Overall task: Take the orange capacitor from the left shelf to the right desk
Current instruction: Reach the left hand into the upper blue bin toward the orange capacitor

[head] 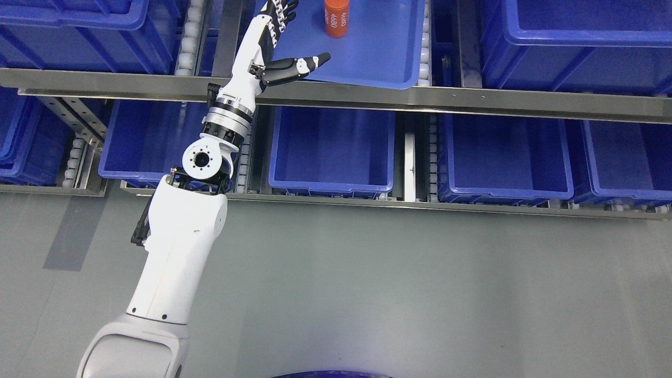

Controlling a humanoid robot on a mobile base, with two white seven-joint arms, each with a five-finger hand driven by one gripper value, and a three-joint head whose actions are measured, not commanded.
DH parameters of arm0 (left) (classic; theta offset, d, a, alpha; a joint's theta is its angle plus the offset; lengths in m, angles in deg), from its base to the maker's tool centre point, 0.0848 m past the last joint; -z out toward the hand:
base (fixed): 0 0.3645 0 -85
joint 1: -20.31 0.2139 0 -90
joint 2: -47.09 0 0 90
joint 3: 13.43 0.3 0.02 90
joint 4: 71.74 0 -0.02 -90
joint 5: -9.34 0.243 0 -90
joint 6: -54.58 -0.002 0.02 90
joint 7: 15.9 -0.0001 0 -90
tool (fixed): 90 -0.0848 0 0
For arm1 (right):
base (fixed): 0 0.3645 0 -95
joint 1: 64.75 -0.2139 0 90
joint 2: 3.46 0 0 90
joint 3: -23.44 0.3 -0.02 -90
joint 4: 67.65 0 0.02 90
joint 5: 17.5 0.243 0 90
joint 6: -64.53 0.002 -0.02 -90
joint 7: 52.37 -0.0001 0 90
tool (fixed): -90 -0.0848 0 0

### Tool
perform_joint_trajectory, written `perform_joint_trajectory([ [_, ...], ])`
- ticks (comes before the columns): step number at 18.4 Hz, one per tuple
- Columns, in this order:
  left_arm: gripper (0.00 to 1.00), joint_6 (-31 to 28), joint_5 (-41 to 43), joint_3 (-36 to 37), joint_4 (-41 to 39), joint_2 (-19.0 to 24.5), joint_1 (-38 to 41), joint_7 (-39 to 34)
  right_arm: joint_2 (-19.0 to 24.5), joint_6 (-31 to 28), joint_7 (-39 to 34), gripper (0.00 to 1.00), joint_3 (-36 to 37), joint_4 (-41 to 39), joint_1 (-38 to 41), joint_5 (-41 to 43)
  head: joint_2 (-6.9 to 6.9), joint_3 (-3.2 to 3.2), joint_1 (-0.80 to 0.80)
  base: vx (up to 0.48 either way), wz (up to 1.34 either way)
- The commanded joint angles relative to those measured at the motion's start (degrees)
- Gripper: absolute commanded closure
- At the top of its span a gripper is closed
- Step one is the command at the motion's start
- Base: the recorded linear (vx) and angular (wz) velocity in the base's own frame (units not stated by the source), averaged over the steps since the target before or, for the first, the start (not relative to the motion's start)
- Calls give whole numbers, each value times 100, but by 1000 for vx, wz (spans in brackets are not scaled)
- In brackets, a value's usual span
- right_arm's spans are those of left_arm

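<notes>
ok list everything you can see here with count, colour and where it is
orange capacitor: one, orange with pale print, upright in the upper bin at top centre
upper bin: one, blue, top shelf centre, holds the capacitor
other bins: several, blue, along both shelf levels, cut off at the edges
shelf rail: one, grey metal, across the frame under the top bins
floor: grey, lower half
left robot hand: one, white and black, fingers spread, over the upper bin left of the capacitor, holding nothing

You see the orange capacitor (336, 18) standing upright in a blue bin (399, 63) on the upper shelf level, white print running down its side, its top cropped by the frame edge.
</notes>
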Motion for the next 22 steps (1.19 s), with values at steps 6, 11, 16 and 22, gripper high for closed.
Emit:
perform_joint_trajectory([
  [6,0,-27,10,-436,249,100,-79,-6,-100,0,1,0,62,-193,-9,-26,0,0,0,139,-195],
  [11,0,-308,-7,-876,-1040,100,831,135,-100,0,1,0,62,-193,-9,-26,0,0,0,178,-93],
  [16,0,-265,-16,-332,-1554,100,1450,285,-100,0,1,0,62,-193,-9,-26,0,0,0,213,5],
  [22,0,-194,-16,-7,-816,100,1301,276,-100,0,1,0,62,-193,-9,-26,0,0,0,148,13],
])
